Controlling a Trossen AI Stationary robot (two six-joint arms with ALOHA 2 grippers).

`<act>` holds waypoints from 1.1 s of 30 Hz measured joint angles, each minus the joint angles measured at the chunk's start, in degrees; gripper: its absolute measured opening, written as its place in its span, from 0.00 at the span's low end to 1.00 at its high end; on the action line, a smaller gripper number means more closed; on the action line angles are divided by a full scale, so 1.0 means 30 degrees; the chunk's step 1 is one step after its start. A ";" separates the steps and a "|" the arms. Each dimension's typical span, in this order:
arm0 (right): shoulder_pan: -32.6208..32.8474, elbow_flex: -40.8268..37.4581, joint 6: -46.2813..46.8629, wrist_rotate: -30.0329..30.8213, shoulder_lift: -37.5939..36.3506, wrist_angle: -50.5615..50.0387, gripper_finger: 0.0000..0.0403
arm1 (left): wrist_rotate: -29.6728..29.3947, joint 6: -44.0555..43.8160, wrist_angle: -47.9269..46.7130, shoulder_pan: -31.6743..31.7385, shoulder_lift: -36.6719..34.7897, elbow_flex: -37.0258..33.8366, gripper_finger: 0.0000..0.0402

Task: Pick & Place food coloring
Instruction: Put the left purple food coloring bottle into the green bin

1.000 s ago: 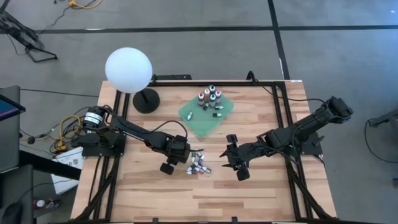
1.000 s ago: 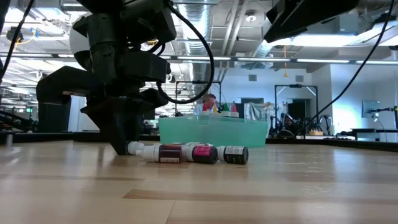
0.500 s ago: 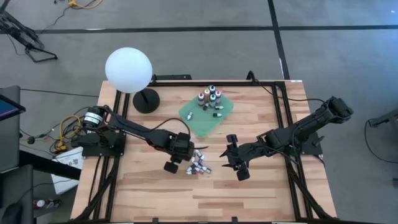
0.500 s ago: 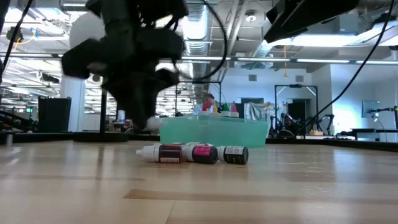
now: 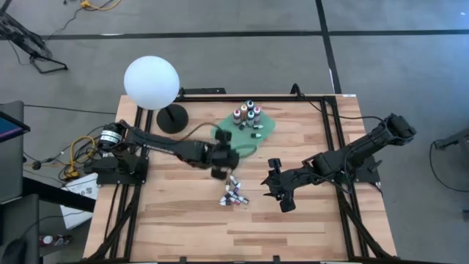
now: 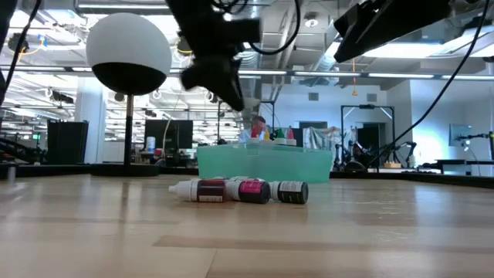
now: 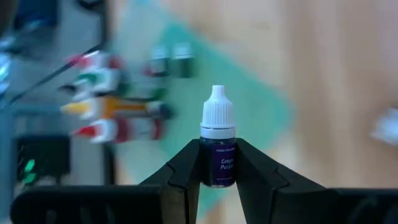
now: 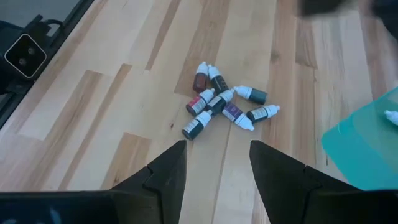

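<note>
One bottle: it has left the pile (image 5: 233,195) since a second ago.
High: your left gripper (image 5: 222,160) has moved to the box's (image 5: 258,132) near edge.
Low: gripper raised.
Left wrist: fingers (image 7: 185,169) clamp the bottle (image 7: 217,146).
Right wrist: right gripper (image 8: 213,163) waits, fingers apart, mid-desk; the left one places next.

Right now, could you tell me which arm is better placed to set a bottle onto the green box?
Left: its hand already grips a purple bottle above the green box. The right hand is open and empty.
</note>
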 joint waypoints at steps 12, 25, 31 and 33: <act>-0.0006 0.0000 -0.0007 0.0036 0.0007 0.0086 0.42 | 0.3766 -0.2676 0.5450 0.5424 0.0182 -0.0525 0.19; -0.0079 -0.0007 -0.0013 0.0044 0.0006 -0.0209 0.42 | 0.5529 -0.2432 0.6839 0.6477 0.3298 -0.0554 0.19; -0.0166 -0.0007 -0.0022 0.0036 0.0007 -0.0212 0.42 | 0.4904 -0.2409 0.7127 0.6490 0.3462 -0.0532 0.19; -0.0211 -0.0007 -0.0029 0.0036 0.0007 -0.0212 0.42 | 0.4984 -0.2234 0.7117 0.6491 0.3461 -0.0532 0.19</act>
